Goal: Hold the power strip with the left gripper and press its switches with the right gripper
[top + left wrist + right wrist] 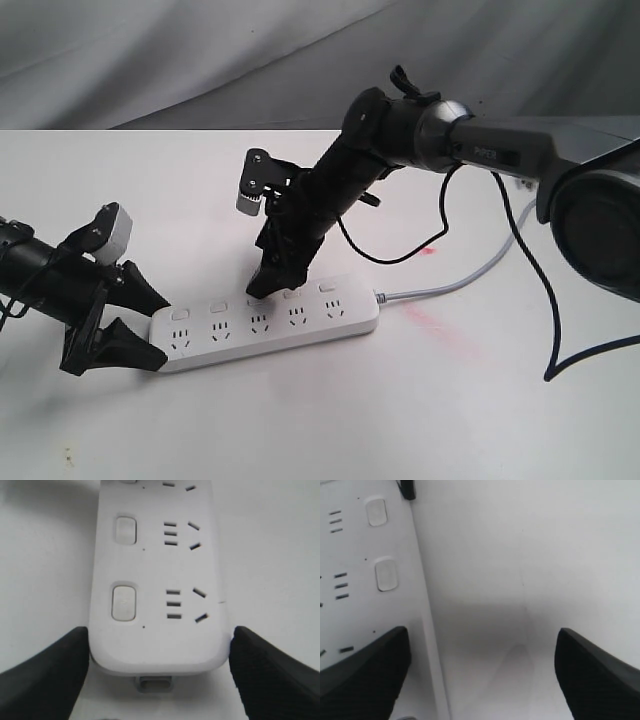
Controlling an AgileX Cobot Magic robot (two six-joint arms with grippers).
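Note:
The white power strip (pixel 270 320) (pixel 160 580) (pixel 360 605) lies flat on the white table, its grey cord (pixel 450 285) running off to the right. My left gripper (pixel 158 330) (pixel 160 675) clamps the strip's left end, one black finger against each long side. The switches (pixel 217 305) (pixel 124 602) (pixel 386 573) run along the far edge. My right gripper (pixel 265 285) (pixel 482 670) points down at the switch row near the middle. Its fingers stand wide apart, one finger (pixel 365 670) over the strip, the other over bare table behind it. The middle switch is hidden under it.
A small grey tab (pixel 154 684) sticks out of the strip's held end. A black cable (pixel 400 255) loops down from the right arm above the table. Faint pink marks (pixel 430 320) stain the tabletop right of the strip. A grey cloth (pixel 200 60) hangs behind.

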